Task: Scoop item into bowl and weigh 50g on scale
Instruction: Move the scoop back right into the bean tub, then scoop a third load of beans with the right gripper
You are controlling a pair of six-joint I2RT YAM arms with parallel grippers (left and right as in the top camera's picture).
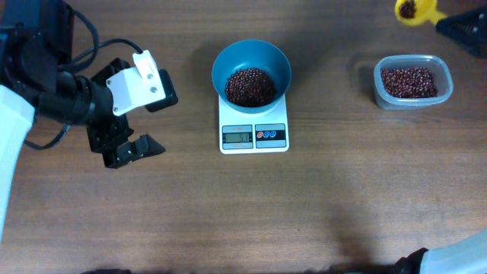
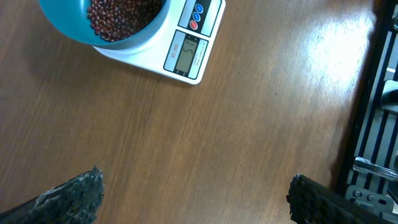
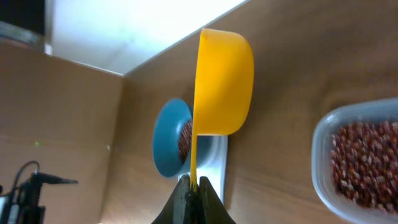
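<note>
Brown wooden table, nothing on it but the kit.

Overhead view: left tool, jaws wide, holding nothing, over bare wood. Well apart from it, on its open side, the blue bowl sits on the white scale, with the beans heaped inside. Right tool is at the far corner, the yellow scoop just ahead of it and a clear tub of more beans nearby.

Left wrist view: both fingers spread over bare wood; bowl and scale far ahead. Display lit, digits unreadable.

Right wrist view: jaws closed tight on the scoop's thin handle, cup turned on edge; bowl and scale beyond the cup, tub beside.

Handling note, as judgement: this is the trimming stage. Carry small loads, tip slowly over the bowl's middle, avoid touching bowl or scale, and let the reading settle between pours.
</note>
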